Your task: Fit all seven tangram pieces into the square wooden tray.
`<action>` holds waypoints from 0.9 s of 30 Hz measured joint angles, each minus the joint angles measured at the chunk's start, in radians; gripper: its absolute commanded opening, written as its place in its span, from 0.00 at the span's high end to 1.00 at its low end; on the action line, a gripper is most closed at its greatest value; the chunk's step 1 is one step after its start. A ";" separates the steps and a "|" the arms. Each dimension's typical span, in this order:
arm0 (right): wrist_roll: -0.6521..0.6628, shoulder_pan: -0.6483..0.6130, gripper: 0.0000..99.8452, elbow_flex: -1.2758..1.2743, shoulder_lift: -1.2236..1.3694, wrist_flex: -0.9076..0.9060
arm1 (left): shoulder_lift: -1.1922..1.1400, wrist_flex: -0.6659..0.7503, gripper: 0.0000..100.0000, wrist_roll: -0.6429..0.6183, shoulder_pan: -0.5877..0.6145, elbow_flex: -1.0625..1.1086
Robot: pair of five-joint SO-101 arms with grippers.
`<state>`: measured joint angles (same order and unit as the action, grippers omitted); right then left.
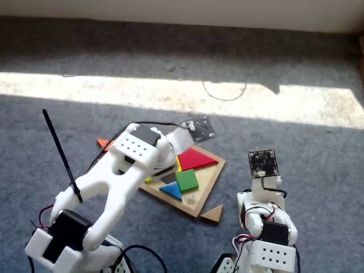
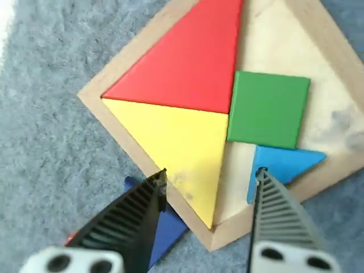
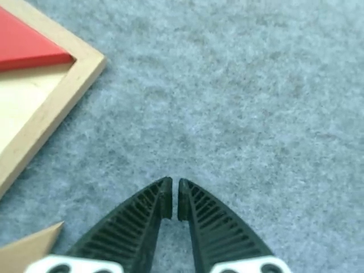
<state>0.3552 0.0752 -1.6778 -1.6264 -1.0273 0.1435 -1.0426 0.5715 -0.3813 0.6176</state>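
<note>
The square wooden tray (image 1: 213, 187) lies on the grey carpet. In it are a red triangle (image 2: 190, 57), a yellow triangle (image 2: 176, 142), a green square (image 2: 267, 108) and a blue triangle (image 2: 284, 162). My left gripper (image 2: 211, 179) hangs open over the tray's corner, above the yellow triangle's tip. A dark blue piece (image 2: 165, 227) lies on the carpet just outside that corner, under one finger. My right gripper (image 3: 170, 196) is shut and empty over bare carpet beside the tray (image 3: 62, 94). A tan triangle (image 1: 212, 214) rests on the carpet by the tray's near corner.
An orange piece (image 1: 103, 143) lies on the carpet beyond the left arm. A bright strip of sunlight (image 1: 170, 94) crosses the carpet farther back, with a thin loop of wire (image 1: 224, 94) on it. Open carpet extends to the right of the tray.
</note>
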 measured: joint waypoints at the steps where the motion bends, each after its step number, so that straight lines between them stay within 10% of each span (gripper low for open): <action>1: 0.000 0.000 0.97 0.000 0.000 0.000 | 0.000 0.012 0.75 -0.037 0.000 0.000; 10: 0.000 0.000 0.97 0.000 0.000 0.000 | 0.002 0.031 0.75 -0.176 -0.061 0.068; 27: 0.000 0.000 0.97 0.000 0.000 0.000 | 0.037 0.052 0.75 -0.015 0.103 0.135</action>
<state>0.3552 0.0752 -1.6778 -1.6264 -1.0273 0.1803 -0.9904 0.5562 -0.2785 0.7526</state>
